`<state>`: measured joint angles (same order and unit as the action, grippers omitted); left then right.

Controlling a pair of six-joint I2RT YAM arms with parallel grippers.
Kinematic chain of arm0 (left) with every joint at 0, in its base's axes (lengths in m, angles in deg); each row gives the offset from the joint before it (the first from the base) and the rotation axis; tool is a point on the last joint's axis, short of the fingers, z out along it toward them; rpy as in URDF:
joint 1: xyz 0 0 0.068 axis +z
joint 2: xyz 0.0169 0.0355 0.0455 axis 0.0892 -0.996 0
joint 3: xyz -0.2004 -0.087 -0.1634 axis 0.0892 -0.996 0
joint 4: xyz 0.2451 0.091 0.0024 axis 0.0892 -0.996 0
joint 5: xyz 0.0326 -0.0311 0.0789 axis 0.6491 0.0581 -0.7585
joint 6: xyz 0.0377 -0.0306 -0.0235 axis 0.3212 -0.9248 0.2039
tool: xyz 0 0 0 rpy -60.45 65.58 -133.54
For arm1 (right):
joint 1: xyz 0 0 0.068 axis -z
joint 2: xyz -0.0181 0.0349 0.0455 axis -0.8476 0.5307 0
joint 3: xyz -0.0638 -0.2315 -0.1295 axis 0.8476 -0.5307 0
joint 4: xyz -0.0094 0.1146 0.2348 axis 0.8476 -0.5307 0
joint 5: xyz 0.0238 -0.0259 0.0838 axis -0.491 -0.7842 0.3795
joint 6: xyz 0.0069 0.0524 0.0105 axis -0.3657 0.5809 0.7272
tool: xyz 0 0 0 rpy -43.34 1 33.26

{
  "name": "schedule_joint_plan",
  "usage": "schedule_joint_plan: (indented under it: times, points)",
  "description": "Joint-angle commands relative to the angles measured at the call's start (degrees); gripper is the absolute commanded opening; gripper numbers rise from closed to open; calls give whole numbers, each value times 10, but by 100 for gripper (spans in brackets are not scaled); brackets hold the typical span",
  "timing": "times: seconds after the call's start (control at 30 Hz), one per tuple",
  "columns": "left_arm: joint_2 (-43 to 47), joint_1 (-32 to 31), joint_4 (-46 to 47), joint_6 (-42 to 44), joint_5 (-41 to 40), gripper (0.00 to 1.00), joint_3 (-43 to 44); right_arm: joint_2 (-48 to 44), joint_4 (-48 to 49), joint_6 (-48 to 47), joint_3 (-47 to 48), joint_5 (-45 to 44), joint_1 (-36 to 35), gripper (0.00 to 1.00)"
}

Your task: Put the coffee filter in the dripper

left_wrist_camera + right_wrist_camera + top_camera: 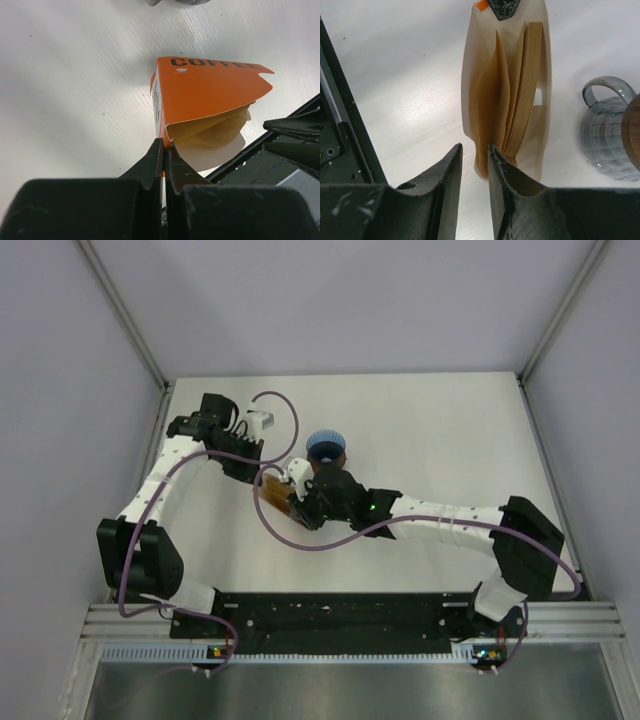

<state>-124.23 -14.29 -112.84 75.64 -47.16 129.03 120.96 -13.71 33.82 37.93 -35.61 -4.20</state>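
The orange printed pack (200,95) is held off the table, with tan coffee filters (215,130) showing in its open mouth. My left gripper (164,146) is shut on the pack's corner. In the right wrist view one loose filter (487,115) hangs forward of the stack of filters (527,90). Its lower edge lies between the jaws of my right gripper (475,150), which stand slightly apart and do not pinch it. The blue dripper (326,446) stands on the table just behind both grippers; from above, the right gripper (308,508) is close beside the pack (274,490).
A grey ribbed mug (609,145) with a handle stands right of the pack. The black base rail (340,615) runs along the near edge, and metal frame posts (125,310) stand at the back corners. A purple cable (290,420) loops over the left arm.
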Motion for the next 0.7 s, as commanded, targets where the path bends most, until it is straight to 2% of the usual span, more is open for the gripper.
schedule_joint_plan:
  times: [0.0, 0.5, 0.67]
  points:
    - [23, -4, 10, -5, 12, 0, 0, 17, 14, -1, 17, -24, -3, 27]
    - [17, -5, 10, -1, 9, 0, 0, 54, 9, -6, 34, -12, -3, 28]
    - [19, -5, 8, -1, 12, 0, 1, 76, -12, -11, 57, -38, -3, 24]
